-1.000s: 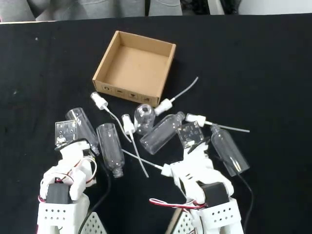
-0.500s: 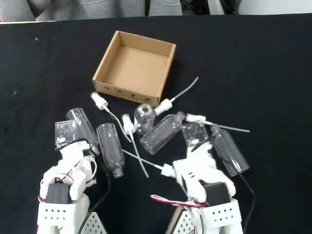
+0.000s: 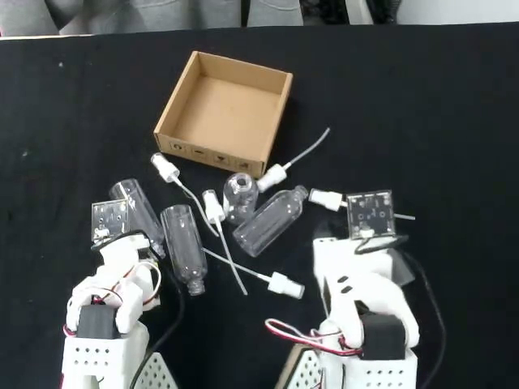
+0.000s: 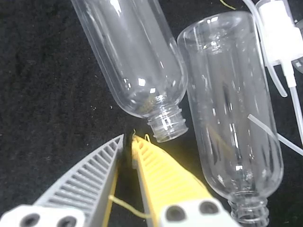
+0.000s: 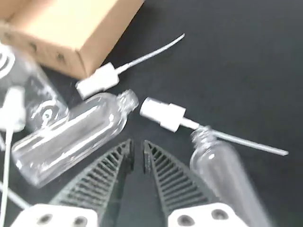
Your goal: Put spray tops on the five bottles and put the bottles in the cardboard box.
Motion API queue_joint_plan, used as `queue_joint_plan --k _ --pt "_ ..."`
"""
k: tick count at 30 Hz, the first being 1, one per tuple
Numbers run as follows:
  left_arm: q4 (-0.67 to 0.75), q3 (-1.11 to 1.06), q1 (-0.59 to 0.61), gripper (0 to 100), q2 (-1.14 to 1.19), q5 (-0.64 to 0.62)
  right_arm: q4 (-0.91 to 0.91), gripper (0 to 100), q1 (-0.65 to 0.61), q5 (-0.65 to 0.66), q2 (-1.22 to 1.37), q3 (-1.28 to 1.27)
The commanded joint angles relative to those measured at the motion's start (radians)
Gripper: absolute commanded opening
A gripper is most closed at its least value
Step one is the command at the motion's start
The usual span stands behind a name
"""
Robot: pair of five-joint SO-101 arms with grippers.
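Black cloth covers the worktop (image 3: 454,97), and the cardboard box (image 3: 225,112) stands empty toward its far edge, left of the middle. Over the last second the right arm (image 3: 361,279) has swung sideways toward the worktop's right edge, while the left arm (image 3: 113,284) has kept still. The swing uncovers a loose spray top (image 3: 285,284) lying toward the near edge, which the arm had partly hidden. It also brings the arm over the outermost bottle (image 5: 222,163), the one of the five nearest the right edge. No bottle wears a top and none is in the box, so I judge the task barely begun. The move reads as lining up for a first pick.

The right pincer (image 5: 137,142) is clenched to a thin slit and holds nothing. The outermost bottle lies just beside one of its jaws, with its open neck pointing toward the far edge. A second spray top (image 5: 163,113) lies just beyond that neck, near it but apart, its tube trailing toward the right edge. A slanted bottle (image 5: 71,137) lies beside the other jaw, so the pincer points at bare cloth between the two bottles.

The left pincer (image 4: 128,141) is likewise closed and empty. Its tips are near the threaded neck of the leftmost bottle (image 4: 137,61) without touching it.
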State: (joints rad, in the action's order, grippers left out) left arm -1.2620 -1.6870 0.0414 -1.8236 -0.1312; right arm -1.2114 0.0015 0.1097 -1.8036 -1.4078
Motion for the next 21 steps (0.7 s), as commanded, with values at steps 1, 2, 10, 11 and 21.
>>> queue_joint_plan --k 1,2,10,11,21 --pt "-0.005 -0.015 0.01 3 0.012 -0.009 0.109 1.1 0.097 0.129 -0.091 0.074" --pt "-0.005 -0.015 0.01 3 0.012 -0.009 0.127 1.1 0.112 0.147 -0.091 0.076" --pt "-0.005 -0.015 0.01 3 0.012 -0.009 0.153 1.2 0.126 0.175 -0.082 0.151" --pt "-0.005 -0.015 0.01 3 0.012 -0.009 0.153 1.4 0.126 0.176 -0.082 0.171" --pt "-0.005 -0.015 0.01 3 0.012 -0.009 0.071 6.0 0.038 0.169 -0.005 0.364"
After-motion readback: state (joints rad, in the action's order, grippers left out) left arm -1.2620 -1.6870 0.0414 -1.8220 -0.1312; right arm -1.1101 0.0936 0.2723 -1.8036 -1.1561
